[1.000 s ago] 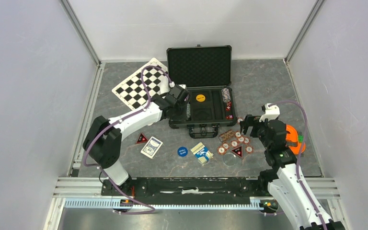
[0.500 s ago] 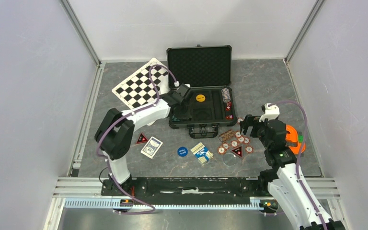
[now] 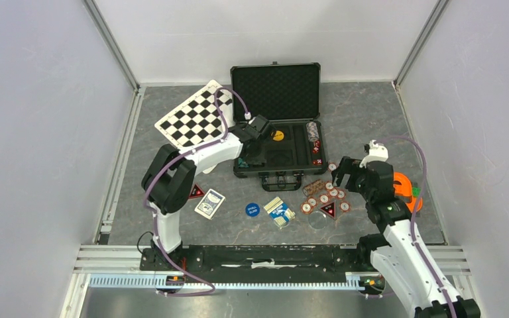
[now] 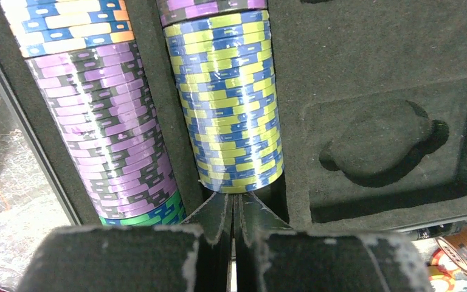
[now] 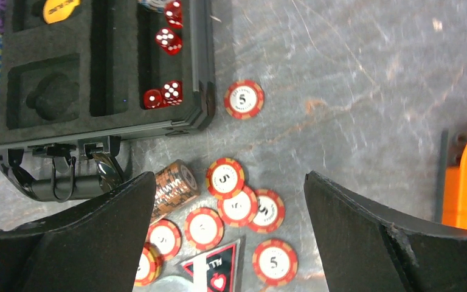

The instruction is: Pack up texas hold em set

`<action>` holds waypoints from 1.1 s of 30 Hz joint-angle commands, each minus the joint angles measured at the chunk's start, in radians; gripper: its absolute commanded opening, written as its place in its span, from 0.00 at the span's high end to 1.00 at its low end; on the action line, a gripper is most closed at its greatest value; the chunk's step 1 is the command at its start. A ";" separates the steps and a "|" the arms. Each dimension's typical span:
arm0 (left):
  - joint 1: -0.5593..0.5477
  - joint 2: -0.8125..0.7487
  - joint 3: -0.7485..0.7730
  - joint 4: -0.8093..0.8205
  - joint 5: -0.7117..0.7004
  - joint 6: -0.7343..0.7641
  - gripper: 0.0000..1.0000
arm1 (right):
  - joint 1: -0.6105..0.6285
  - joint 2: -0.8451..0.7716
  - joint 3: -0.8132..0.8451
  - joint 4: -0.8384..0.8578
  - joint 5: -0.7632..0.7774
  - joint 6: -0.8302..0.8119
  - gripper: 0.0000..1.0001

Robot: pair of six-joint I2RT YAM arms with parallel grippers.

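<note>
Black foam-lined case point(image 3: 276, 91) lies open on the table point(image 3: 371, 112), chip rows point(image 4: 234, 103) in its left slots. Left gripper point(image 4: 234, 204), fingers pressed together and empty, sits at one row's end. Right gripper point(image 5: 230, 182), spread wide, hovers above loose red chips point(image 5: 238, 207) beside the case.

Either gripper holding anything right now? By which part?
Nothing held. Left gripper is shut empty by the blue-yellow chip row; right gripper hangs open over the loose red chips.

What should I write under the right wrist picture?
Open right gripper hovers over red-and-white round poker chips beside the black foam-lined case holding red dice.
</note>
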 commanded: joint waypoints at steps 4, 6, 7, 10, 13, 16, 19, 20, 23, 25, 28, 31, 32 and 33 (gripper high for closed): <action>0.023 -0.178 -0.088 0.126 0.076 0.026 0.92 | 0.009 0.080 0.164 -0.272 0.083 0.283 0.02; 0.023 -0.250 -0.148 0.160 0.101 0.018 0.88 | 0.018 0.082 0.154 -0.282 0.078 0.338 0.02; 0.022 -0.284 -0.177 0.172 0.110 0.017 0.86 | 0.025 0.082 0.146 -0.292 0.096 0.386 0.02; 0.021 -0.402 -0.277 0.220 0.110 0.002 0.79 | 0.035 0.084 0.127 -0.304 0.089 0.463 0.02; 0.021 -0.547 -0.426 0.345 0.106 -0.019 0.65 | 0.049 0.066 0.089 -0.258 0.058 0.541 0.02; 0.023 -0.672 -0.550 0.395 0.041 -0.025 0.50 | 0.070 0.062 0.060 -0.208 0.043 0.622 0.02; 0.025 -0.756 -0.624 0.376 -0.067 -0.013 0.33 | 0.108 0.104 0.067 -0.193 0.038 0.676 0.02; 0.025 -0.788 -0.650 0.377 -0.087 -0.003 0.26 | 0.119 0.125 0.072 -0.191 0.033 0.686 0.02; 0.025 -0.893 -0.740 0.428 -0.110 0.021 0.05 | 0.146 0.180 0.082 -0.182 0.012 0.725 0.06; 0.025 -0.973 -0.793 0.452 -0.135 0.026 0.01 | 0.164 0.210 0.079 -0.175 0.003 0.767 0.07; 0.025 -1.083 -0.851 0.468 -0.176 0.054 0.00 | 0.191 0.238 0.077 -0.166 0.023 0.816 0.07; 0.025 -1.184 -0.893 0.474 -0.227 0.078 0.00 | 0.210 0.246 0.074 -0.163 0.054 0.863 0.10; 0.025 -1.212 -0.908 0.482 -0.244 0.071 0.00 | 0.217 0.244 0.067 -0.151 0.065 0.884 0.14; 0.025 -1.234 -0.928 0.491 -0.261 0.056 0.00 | 0.221 0.248 0.057 -0.133 0.070 0.901 0.15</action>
